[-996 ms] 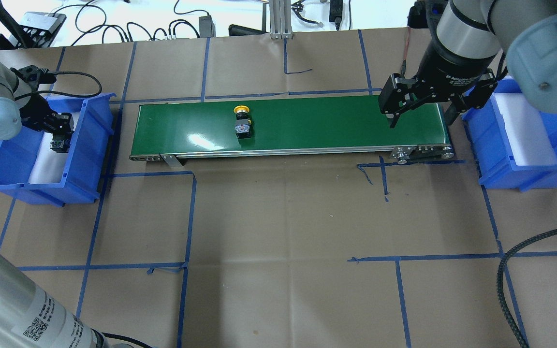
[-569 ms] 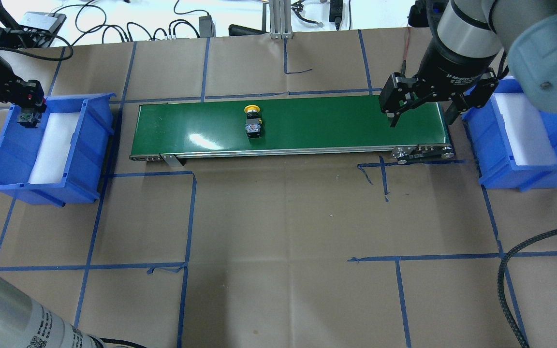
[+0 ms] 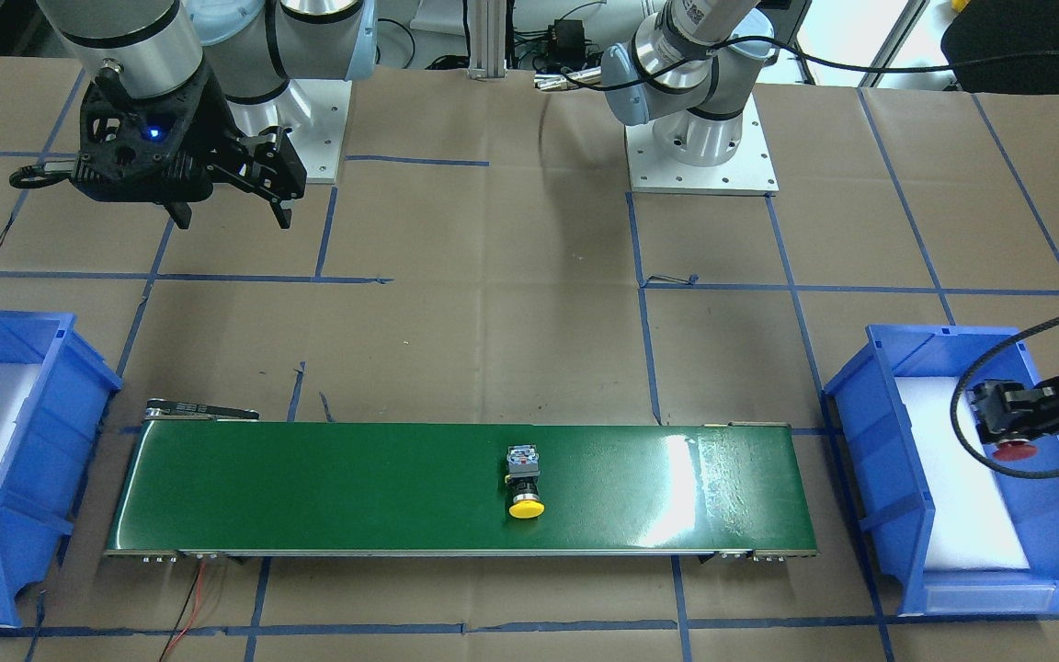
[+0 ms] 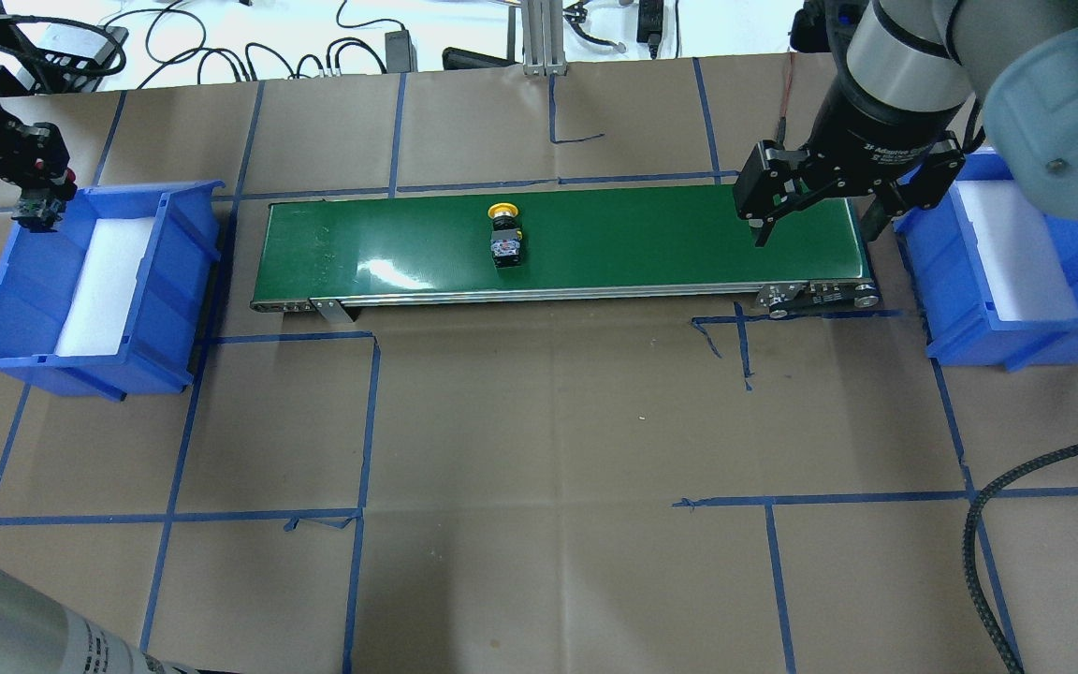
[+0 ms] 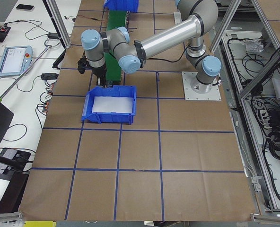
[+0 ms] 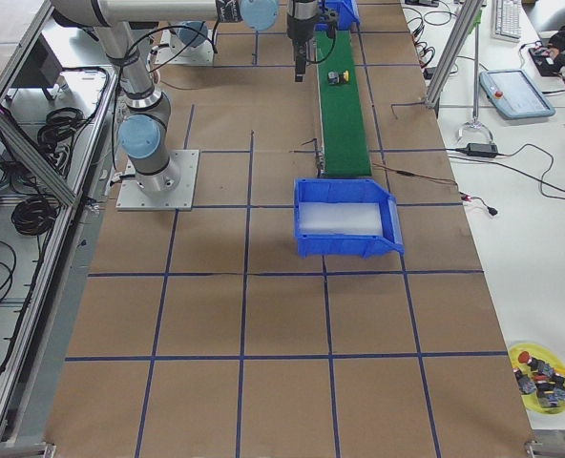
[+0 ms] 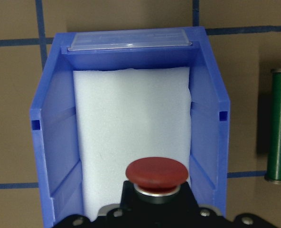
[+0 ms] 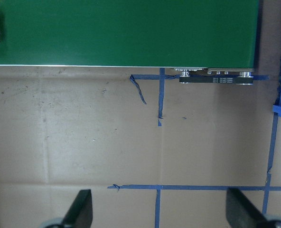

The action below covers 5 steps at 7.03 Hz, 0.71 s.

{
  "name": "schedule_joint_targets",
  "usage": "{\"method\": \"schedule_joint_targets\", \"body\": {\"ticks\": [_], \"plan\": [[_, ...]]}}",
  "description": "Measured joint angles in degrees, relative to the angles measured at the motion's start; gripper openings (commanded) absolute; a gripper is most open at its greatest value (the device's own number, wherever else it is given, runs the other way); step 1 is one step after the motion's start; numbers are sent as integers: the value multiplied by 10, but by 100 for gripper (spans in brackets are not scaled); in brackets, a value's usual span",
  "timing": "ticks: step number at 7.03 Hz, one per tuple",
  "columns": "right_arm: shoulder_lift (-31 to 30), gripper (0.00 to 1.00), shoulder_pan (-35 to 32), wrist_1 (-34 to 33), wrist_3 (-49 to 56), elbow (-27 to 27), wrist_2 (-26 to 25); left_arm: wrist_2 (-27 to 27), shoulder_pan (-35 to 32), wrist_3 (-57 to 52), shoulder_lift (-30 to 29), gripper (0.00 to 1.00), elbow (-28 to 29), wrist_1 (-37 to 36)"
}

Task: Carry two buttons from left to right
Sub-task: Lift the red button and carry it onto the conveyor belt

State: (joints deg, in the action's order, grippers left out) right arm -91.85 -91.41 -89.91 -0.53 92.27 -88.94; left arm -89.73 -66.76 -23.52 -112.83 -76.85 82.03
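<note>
1. A long green conveyor belt (image 4: pixel 651 234) lies across the brown paper-covered table (image 4: pixel 539 421). Every place below is given from that belt.
2. The yellow mushroom-capped push-button with a black-grey blocky body (image 4: pixel 506 240) lies on its side on the belt. It sits a little toward the robot's left of the belt's middle. Its cap points at the belt's far edge, away from the robot, and its body points toward the robot.
3. Just past the belt's left end stands a blue plastic bin (image 4: pixel 185 245) lined with a white foam pad (image 7: pixel 131 118).
4. The left gripper (image 3: pixel 1007 418) hangs over that bin, well off the belt's left end. Its fingers are clamped on the dark body of the red mushroom-capped push-button (image 7: pixel 156 172). In the left wrist view the red cap juts out over the near end of the foam pad, with the belt's roller end at that picture's right edge.
5. The right gripper (image 4: pixel 815 229) hovers above the bare table on the robot's side of the belt. Its fingers are spread wide with nothing between them. In the right wrist view both fingertips (image 8: pixel 81 209) stand at the lower corners, with the belt's near edge across the top.
6. Just past the belt's right end stands a second blue plastic bin (image 4: pixel 955 309), also foam-lined, beside the right gripper.
</note>
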Motion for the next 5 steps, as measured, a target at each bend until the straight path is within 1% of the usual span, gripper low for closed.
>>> {"method": "schedule_joint_targets", "body": {"ticks": [3,4,5], "plan": [[0,100,0,0,0,1,1,1,-126,191,13,6,-47,-14],[0,100,0,0,0,2,1,1,-156,235,10,6,-64,-35],[0,100,0,0,0,2,1,1,-174,262,3,6,-87,-73]]}}
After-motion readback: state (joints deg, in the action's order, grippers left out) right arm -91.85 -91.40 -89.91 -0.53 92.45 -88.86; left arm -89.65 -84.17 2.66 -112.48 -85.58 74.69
